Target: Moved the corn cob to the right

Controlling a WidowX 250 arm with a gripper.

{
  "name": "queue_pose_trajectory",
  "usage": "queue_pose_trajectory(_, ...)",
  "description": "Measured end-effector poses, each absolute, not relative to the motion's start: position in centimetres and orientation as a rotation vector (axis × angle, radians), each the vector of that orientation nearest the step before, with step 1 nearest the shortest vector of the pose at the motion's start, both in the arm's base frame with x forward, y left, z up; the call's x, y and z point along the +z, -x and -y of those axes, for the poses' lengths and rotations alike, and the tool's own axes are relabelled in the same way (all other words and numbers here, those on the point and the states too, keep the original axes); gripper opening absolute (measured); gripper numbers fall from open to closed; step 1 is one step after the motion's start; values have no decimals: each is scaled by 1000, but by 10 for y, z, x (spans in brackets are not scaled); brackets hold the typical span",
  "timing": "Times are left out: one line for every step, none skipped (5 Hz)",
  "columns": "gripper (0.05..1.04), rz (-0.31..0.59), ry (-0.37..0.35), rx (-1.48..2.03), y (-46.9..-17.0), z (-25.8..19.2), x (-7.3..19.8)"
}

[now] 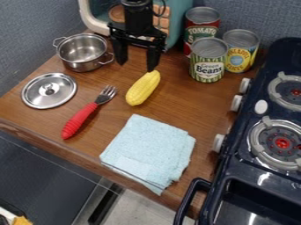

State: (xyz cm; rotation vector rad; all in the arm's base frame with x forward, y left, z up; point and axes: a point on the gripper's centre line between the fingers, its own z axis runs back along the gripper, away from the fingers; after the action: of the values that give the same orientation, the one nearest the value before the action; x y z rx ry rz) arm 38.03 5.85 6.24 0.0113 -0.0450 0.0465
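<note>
1. Lying on the wooden counter (182,103) just below the fingers (155,55) of the black gripper (137,67): one yellow corn cob (143,88). Set with its long axis on a slant, upper end pointing up and to the right, lower end down and to the left.
2. Nearest to the right-hand finger in the view, with the upper end right by that tip – touching or just short of it, cannot tell which. Well below the left-hand finger and a little to the right of it.
3. Two fingers in all, spread wide apart, pointing down, with nothing held between them.
4. Below and left of the fingers, one fork (81,117) with a red handle, tines up and to the right. Farther left, one metal lid (50,91), knob up.
5. Left of the fingers, one metal pot (84,66) with two handles.
6. Well below the fingers, one folded light blue cloth (150,147).
7. Right of the fingers, three cans, all upright: one green-striped (207,70), one red-labelled (201,31) behind it, one yellow-and-blue (240,55) beside them.
8. Behind the fingers, one teal-and-cream toy appliance (176,17). Far to the right – one dark stove (244,151), two burners showing.
</note>
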Motion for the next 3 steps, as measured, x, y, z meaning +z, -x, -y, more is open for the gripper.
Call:
queue_pose_trajectory(999,29,-50,16,-392,-38,55)
queue_pose_trajectory(1000,22,-37,12,-388,-25,49)
queue_pose_trajectory(1000,19,24,97,-382,-28,41)
